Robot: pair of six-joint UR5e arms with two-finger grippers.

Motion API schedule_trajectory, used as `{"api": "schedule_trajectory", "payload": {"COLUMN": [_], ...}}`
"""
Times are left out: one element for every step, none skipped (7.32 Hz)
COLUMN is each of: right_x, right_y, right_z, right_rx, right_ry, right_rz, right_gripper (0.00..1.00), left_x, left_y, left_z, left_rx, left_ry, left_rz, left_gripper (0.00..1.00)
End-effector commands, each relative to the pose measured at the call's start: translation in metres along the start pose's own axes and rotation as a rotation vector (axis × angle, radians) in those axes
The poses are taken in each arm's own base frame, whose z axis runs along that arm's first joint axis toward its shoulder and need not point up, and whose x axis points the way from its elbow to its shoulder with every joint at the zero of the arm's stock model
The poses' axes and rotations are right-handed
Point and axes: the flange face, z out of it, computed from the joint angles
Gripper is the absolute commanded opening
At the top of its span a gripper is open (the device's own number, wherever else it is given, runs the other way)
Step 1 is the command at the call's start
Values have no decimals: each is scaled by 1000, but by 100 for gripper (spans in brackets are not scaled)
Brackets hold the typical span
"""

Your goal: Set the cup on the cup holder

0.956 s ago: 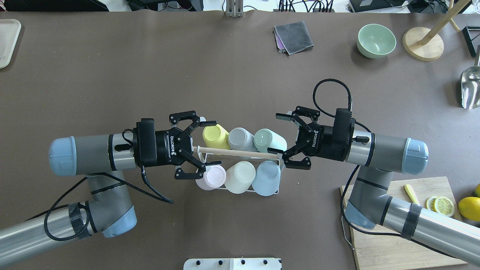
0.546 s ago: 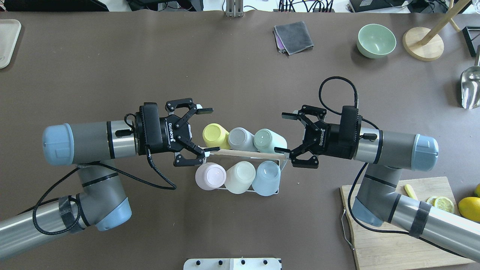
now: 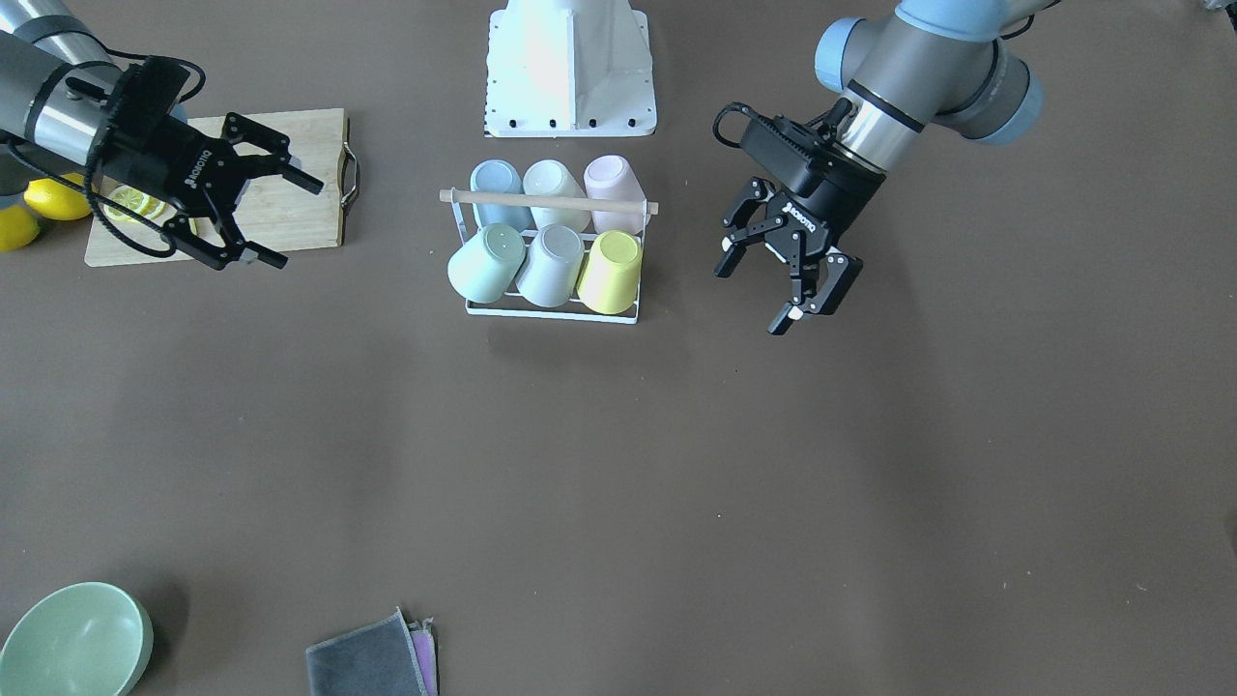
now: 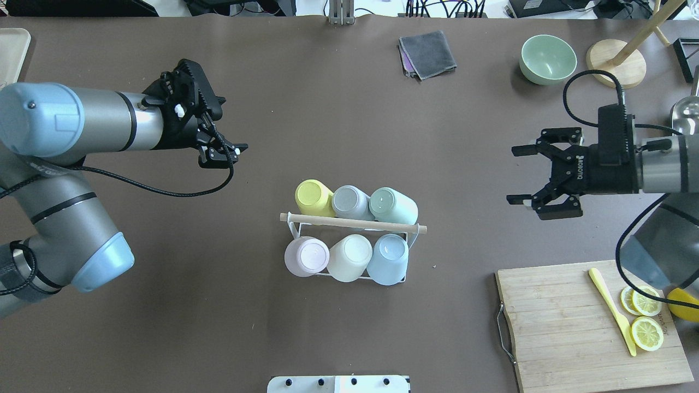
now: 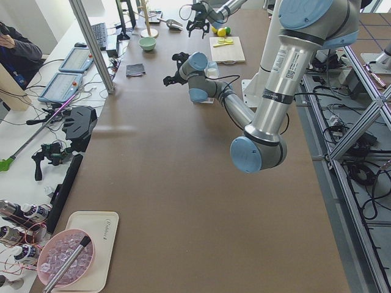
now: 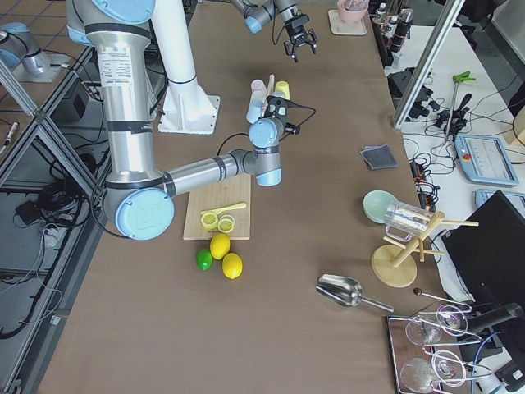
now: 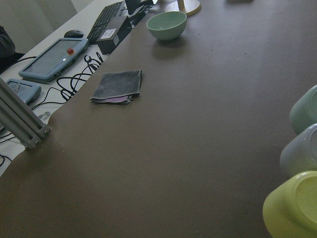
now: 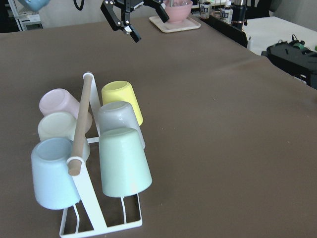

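Note:
The cup holder, a white wire rack with a wooden rod handle (image 4: 352,222), stands mid-table and also shows in the front view (image 3: 548,200) and the right wrist view (image 8: 81,124). Several cups sit upside down on its pegs: yellow (image 4: 312,197), grey (image 4: 351,202) and green (image 4: 390,204) in the far row, pink (image 4: 306,256), cream (image 4: 349,257) and blue (image 4: 387,259) in the near row. My left gripper (image 4: 226,153) is open and empty, far off to the rack's left. My right gripper (image 4: 511,175) is open and empty, well to the rack's right.
A wooden cutting board (image 4: 568,327) with lemon slices and a yellow knife lies near right. A green bowl (image 4: 548,59), grey cloth (image 4: 427,53), wooden stand (image 4: 616,63) and metal scoop (image 4: 685,128) sit along the far and right edges. A tray (image 4: 11,60) is far left.
Both open grippers have drawn back from the ends of the rack's rod. The left went far to the left and away, the right went out to the right. The rack and cups have not moved.

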Motion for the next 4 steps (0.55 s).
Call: {"api": "schedule_trajectory", "payload": {"right_x": [25, 39, 46, 52], "right_y": [23, 31, 42, 49], "right_z": [-59, -81, -102, -123], "right_rx": [-156, -217, -291, -345], "right_ry": [76, 113, 137, 184], "right_rz": [148, 228, 331, 429], "right_gripper": [100, 100, 100, 100], "left_x": [-40, -58, -76, -90], "left_y": [33, 51, 66, 75], "left_z": [6, 4, -2, -9], "left_rx": [-319, -465, -574, -619], "left_ry": [-84, -122, -154, -177], "left_rz": [-98, -148, -196, -235], "left_gripper": [98, 98, 98, 98]}}
